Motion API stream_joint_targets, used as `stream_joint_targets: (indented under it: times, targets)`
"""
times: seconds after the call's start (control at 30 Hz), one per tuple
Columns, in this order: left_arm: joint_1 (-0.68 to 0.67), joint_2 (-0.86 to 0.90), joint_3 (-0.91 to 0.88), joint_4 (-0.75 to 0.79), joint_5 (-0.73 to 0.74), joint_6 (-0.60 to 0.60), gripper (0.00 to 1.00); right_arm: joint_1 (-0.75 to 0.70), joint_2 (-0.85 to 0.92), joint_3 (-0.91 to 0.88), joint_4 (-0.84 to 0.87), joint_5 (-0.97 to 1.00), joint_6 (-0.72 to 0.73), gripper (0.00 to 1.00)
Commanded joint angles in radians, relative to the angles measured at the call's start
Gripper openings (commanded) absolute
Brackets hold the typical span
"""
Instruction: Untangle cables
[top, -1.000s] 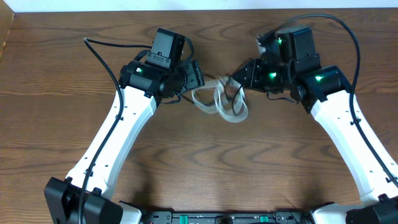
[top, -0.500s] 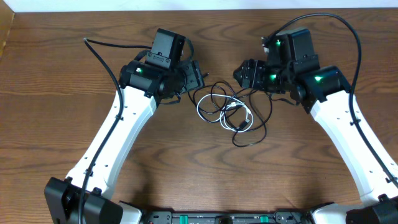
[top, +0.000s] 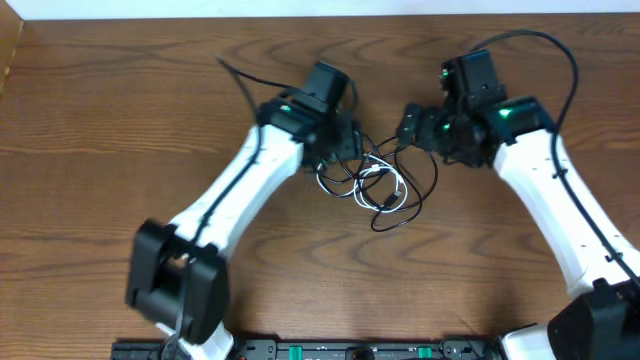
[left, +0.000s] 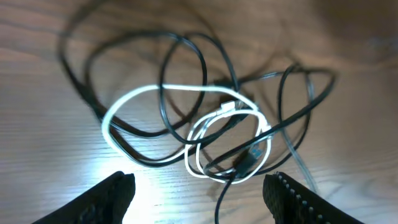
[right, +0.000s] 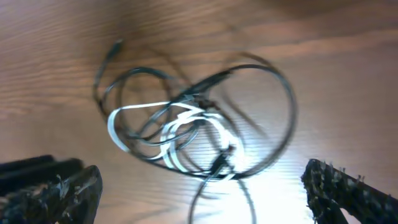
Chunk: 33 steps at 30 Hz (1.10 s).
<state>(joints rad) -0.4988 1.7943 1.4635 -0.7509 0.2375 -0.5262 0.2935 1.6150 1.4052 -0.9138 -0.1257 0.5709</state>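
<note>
The cables (top: 378, 187) lie in one loose tangle on the wooden table between both arms: black loops wound through a shorter white cord (top: 388, 180). My left gripper (top: 345, 152) hovers at the tangle's left edge, open. In the left wrist view the white cord (left: 134, 96) and black loops (left: 186, 40) lie just ahead of the left gripper (left: 202, 199), and one black strand trails between its fingers on the table. My right gripper (top: 408, 128) stands wide open at the tangle's upper right. In the right wrist view the cables (right: 186, 124) lie ahead of the right gripper (right: 202, 193), which holds nothing.
The wooden table (top: 100, 150) ends at a pale wall along the back. Thick black wires (top: 245, 75) (top: 540, 40) run along the left arm and arc over the right arm. A dark rail (top: 350, 350) spans the front edge.
The right gripper opened and let go of the bundle, which dropped and spread into loose loops on the table. The left arm swung right, closer to the tangle.
</note>
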Motion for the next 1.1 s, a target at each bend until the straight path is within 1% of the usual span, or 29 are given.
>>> stream_joint_targets:
  times: [0.0, 0.17, 0.3, 0.37, 0.5, 0.57, 0.6, 0.63, 0.7, 0.83, 0.93, 1.07]
  targets:
    - [-0.029, 0.077, -0.013, 0.022, 0.042, 0.037, 0.71, -0.09, -0.005, 0.005, -0.032, 0.017, 0.024, 0.99]
    - [-0.067, 0.152, -0.013, 0.105, 0.142, 0.089, 0.71, -0.142, -0.004, 0.004, -0.061, -0.033, 0.019, 0.99]
    - [-0.09, 0.175, -0.013, 0.131, 0.14, 0.09, 0.71, -0.142, -0.004, 0.004, -0.069, -0.03, -0.031, 0.99]
    - [-0.097, 0.175, -0.013, 0.136, 0.14, 0.117, 0.7, -0.142, -0.004, 0.003, -0.07, -0.03, -0.03, 0.99]
    - [-0.099, 0.175, -0.013, 0.137, 0.135, 0.145, 0.46, -0.142, -0.004, -0.002, -0.063, -0.03, -0.029, 0.99]
    - [-0.099, 0.175, -0.013, 0.142, 0.137, 0.145, 0.28, -0.142, -0.004, -0.002, -0.063, -0.031, -0.029, 0.99]
    - [-0.099, 0.175, -0.013, 0.146, 0.137, 0.145, 0.14, -0.142, -0.004, -0.002, -0.063, -0.031, -0.029, 0.99]
    - [-0.099, 0.174, -0.013, 0.148, 0.137, 0.144, 0.08, -0.142, -0.004, -0.002, -0.064, -0.031, -0.029, 0.99]
    - [-0.099, 0.164, -0.004, 0.147, 0.166, 0.145, 0.07, -0.141, -0.004, -0.004, -0.069, -0.031, -0.029, 0.99]
    - [-0.099, 0.096, 0.026, 0.148, 0.27, 0.145, 0.07, -0.139, -0.004, -0.018, -0.063, -0.031, -0.029, 0.99]
    - [-0.097, 0.006, 0.053, 0.152, 0.278, 0.144, 0.07, -0.135, -0.004, -0.032, -0.055, -0.031, -0.029, 0.99]
    - [-0.094, -0.163, 0.061, 0.222, 0.275, 0.144, 0.08, -0.119, -0.004, -0.06, -0.035, -0.039, -0.026, 0.99]
